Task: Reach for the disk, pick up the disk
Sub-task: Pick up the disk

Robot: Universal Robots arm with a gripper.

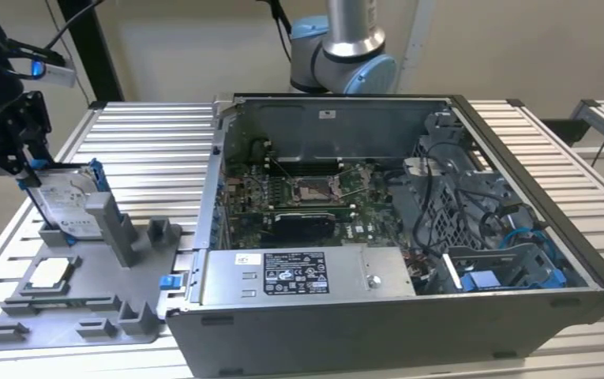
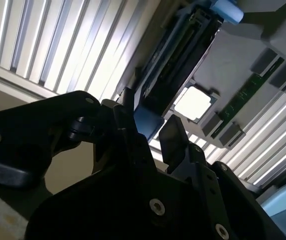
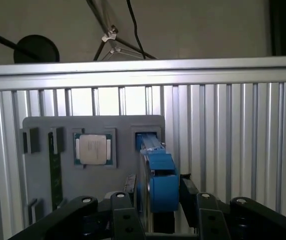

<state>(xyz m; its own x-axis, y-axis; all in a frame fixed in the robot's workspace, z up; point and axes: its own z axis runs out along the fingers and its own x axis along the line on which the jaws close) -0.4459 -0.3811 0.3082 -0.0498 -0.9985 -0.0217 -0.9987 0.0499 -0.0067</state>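
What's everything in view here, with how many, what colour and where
disk: one, silver-grey with blue bracket, upright in a tray slot
tray: one, grey, on the table at the exterior view's left
chip: one, white-topped, in a tray pocket
memory stick: one, green, in a tray slot
case: one, dark grey, open, mid-table
power supply: one, grey with black label, inside the case
table: one, silver, slatted
arm: one, grey and blue, behind the case
gripper: one, black, at the disk's upper end

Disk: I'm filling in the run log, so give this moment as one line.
phase: reach | disk: standing on edge in grey holder, not lifted | tool: at disk's upper edge
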